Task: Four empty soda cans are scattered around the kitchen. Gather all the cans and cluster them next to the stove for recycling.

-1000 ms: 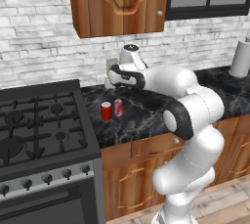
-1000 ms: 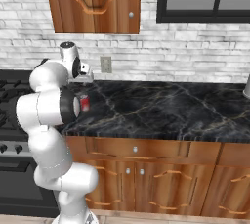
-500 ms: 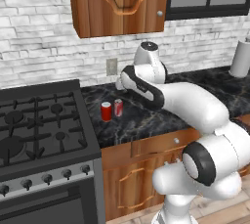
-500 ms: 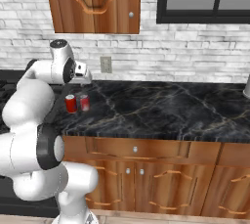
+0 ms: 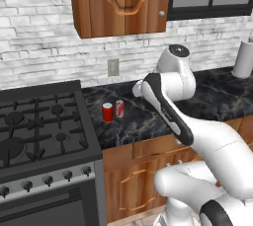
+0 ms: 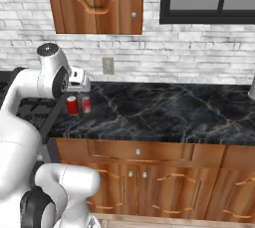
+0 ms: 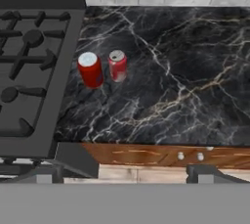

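- Leaving two soda cans [image 7: 102, 67] upright beside the stove [image 5: 39, 126], the gripper [image 7: 122, 171] is empty, jaws wide apart.
- Retreat clear of them (they stand close together) before fetching the rest.
- Since a second ago, the arm has swung back from the counter [image 6: 174, 112]; cans unmoved.

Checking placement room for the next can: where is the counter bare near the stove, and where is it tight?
Bare marble lies right of the marked can, out toward the window side, and in front of both cans to the counter edge. Tight: the strip between the plain red can and the stove.
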### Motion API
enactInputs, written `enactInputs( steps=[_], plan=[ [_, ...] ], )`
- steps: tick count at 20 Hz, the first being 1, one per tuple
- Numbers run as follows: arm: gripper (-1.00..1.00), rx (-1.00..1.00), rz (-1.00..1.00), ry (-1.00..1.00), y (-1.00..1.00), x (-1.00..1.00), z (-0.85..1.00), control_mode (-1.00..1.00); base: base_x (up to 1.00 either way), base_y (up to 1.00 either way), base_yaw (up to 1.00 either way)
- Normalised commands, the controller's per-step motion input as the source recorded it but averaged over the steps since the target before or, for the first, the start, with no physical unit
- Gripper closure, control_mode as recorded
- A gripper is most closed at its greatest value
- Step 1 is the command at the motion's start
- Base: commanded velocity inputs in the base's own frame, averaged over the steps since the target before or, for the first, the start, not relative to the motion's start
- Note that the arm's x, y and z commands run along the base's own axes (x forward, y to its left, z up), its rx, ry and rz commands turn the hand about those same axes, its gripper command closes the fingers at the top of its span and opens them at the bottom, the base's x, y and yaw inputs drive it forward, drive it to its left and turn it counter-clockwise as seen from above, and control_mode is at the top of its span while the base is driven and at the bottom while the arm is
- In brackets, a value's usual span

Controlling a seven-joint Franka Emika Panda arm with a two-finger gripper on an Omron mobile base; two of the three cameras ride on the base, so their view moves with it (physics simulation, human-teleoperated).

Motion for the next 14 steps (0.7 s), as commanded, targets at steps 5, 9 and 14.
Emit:
enactInputs(
  steps=[5,9,14],
  plan=[
    [-1.00,0.01,0.00,-0.09,-0.25,-1.00,0.29,-1.00,0.00,0.00,0.00],
    [-1.00,0.01,0.00,-0.02,-0.14,-0.97,0.20,-1.00,0.00,0.00,0.00],
    [-1.00,0.00,0.00,-0.01,-0.12,-0.92,0.22,-1.00,0.00,0.00,0.00]
  ],
)
